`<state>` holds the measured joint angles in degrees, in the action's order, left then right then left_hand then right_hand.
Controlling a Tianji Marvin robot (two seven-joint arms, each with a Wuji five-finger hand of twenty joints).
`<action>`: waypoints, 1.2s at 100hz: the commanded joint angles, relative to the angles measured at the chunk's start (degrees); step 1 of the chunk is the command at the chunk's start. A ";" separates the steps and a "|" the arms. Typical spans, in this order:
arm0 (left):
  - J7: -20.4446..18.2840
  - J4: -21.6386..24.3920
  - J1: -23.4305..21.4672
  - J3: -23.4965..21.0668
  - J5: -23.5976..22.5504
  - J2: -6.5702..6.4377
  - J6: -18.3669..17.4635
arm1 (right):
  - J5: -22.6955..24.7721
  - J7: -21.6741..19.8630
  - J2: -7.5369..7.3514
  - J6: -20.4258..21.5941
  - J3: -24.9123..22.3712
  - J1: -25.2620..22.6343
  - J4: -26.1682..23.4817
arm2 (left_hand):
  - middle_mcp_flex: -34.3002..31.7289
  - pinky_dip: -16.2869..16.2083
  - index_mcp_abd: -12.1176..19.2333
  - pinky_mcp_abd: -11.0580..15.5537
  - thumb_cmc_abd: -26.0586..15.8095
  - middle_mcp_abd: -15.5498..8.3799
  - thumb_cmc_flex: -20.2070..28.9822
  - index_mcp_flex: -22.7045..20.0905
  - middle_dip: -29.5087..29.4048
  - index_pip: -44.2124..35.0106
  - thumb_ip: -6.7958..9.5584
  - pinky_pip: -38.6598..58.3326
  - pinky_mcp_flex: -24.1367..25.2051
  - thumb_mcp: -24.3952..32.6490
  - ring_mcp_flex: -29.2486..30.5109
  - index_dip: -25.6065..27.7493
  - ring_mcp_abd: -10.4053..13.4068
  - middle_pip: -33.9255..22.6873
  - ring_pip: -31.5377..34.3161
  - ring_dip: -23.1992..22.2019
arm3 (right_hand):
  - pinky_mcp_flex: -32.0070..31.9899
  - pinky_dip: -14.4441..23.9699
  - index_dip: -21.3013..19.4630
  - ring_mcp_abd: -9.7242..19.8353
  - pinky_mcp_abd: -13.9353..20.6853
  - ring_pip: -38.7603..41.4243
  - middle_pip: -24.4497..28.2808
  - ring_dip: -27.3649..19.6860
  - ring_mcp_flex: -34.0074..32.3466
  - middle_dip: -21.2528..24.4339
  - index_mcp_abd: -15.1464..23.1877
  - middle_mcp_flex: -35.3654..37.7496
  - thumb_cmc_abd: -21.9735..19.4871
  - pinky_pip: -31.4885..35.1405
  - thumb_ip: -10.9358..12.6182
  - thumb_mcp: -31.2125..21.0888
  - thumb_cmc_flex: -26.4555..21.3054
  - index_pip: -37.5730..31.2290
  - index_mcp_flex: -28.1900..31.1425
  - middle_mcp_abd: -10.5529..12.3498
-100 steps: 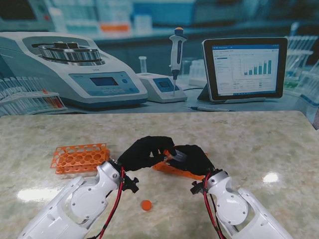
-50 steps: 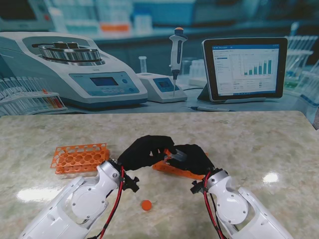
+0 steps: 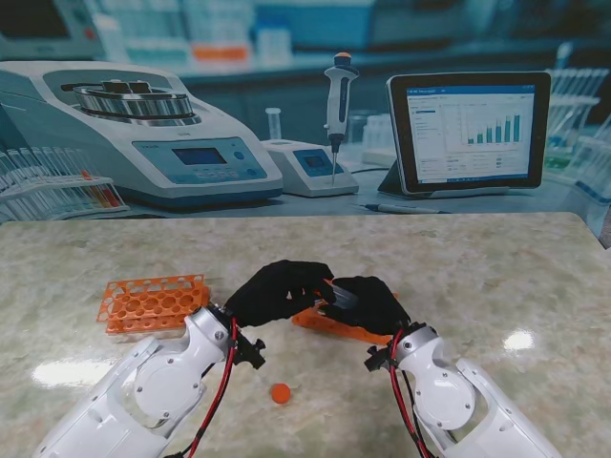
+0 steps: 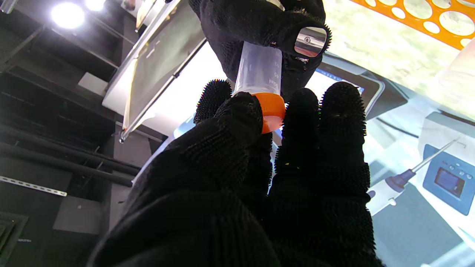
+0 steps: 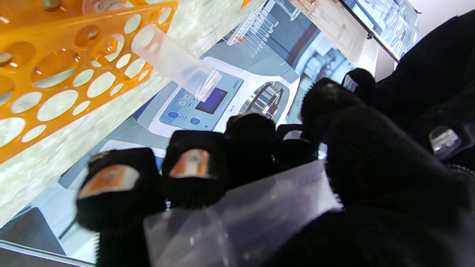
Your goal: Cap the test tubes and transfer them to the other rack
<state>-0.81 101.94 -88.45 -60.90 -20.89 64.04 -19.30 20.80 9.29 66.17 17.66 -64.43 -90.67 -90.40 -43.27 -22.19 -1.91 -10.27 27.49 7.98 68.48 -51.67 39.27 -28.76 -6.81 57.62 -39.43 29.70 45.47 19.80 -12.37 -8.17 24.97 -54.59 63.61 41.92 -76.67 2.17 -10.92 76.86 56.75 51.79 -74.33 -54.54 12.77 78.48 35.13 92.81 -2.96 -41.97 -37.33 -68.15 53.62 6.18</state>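
My two black-gloved hands meet over the middle of the table. The right hand (image 3: 370,303) is shut on a clear test tube (image 3: 341,296), which the right wrist view shows lying across its palm (image 5: 241,218). The left hand (image 3: 277,291) pinches an orange cap (image 4: 272,111) that sits on the mouth of that test tube (image 4: 259,68). One orange rack (image 3: 153,302) stands to the left. A second orange rack (image 3: 348,329) lies partly hidden under the hands. In that rack (image 5: 74,74) leans an uncapped tube (image 5: 174,61).
A loose orange cap (image 3: 280,392) lies on the marble table (image 3: 496,277) nearer to me, between my forearms. The backdrop (image 3: 305,114) behind the table's far edge pictures lab equipment.
The tube between the hands has shifted very slightly. Both arms stay where they were.
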 commanded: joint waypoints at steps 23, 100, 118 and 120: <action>-1.19 0.53 0.13 -0.29 -1.10 -0.39 -0.23 | 0.05 -0.41 0.24 0.12 0.01 -0.09 -0.73 | -8.55 -2.94 0.62 1.82 -6.03 -2.83 5.49 -2.93 0.51 -0.24 0.06 -2.12 -1.24 1.40 1.85 -0.59 -1.27 -5.67 1.36 1.26 | 0.68 -0.72 -1.10 1.62 -0.89 1.54 0.79 0.00 -1.17 0.24 2.35 -0.21 -0.60 0.52 -1.17 0.67 -0.42 -1.04 0.07 0.27; 1.06 -0.48 0.86 1.45 -1.53 0.22 0.17 | -0.10 -0.46 0.28 -0.18 0.25 0.15 -0.82 | -8.71 -3.81 3.08 1.49 -4.70 -2.23 5.49 5.65 -2.48 1.38 0.05 -2.48 -2.20 1.12 3.73 -1.74 -0.24 -5.00 0.18 2.66 | 0.69 -0.71 -1.11 1.62 -0.88 1.54 0.79 0.00 -1.17 0.24 2.35 -0.22 -0.49 0.51 -1.16 0.68 -0.51 -1.03 0.09 0.26; 1.23 -0.44 0.85 1.56 -1.46 0.29 0.54 | -0.18 -0.49 0.29 -0.18 0.34 0.25 -0.76 | -8.80 -3.91 2.14 1.30 -4.45 -1.46 5.49 5.60 -3.40 1.64 0.06 -2.14 -2.74 0.50 4.45 -2.17 -0.37 -4.67 -0.04 3.16 | 0.69 -0.71 -1.09 1.62 -0.88 1.54 0.75 0.00 -1.17 0.26 2.30 -0.24 -0.52 0.51 -1.16 0.65 -0.48 -1.02 0.12 0.30; 1.25 -0.44 0.86 1.57 -1.44 0.30 0.56 | -0.19 -0.49 0.29 -0.18 0.35 0.27 -0.75 | -8.85 -3.94 1.99 1.30 -4.51 -1.38 5.49 5.61 -3.50 1.47 0.09 -2.04 -2.90 0.36 4.57 -2.10 -0.48 -4.63 -0.02 3.22 | 0.69 -0.71 -1.09 1.62 -0.88 1.54 0.74 0.00 -1.17 0.27 2.30 -0.24 -0.56 0.51 -1.16 0.64 -0.46 -1.02 0.12 0.32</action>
<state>0.75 101.49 -87.27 -59.75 -22.32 64.12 -19.07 20.79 8.99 66.10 17.56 -64.51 -90.38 -90.51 -44.72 -23.68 0.11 -10.30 26.97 8.03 68.48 -47.03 34.99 -27.98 -7.37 56.29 -41.48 29.17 47.58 18.12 -11.88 -6.76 25.13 -52.49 63.60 41.91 -76.70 2.07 -11.03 76.77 56.75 51.80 -74.33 -54.54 12.78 78.48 35.13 92.18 -2.96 -41.97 -37.33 -68.10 53.73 6.19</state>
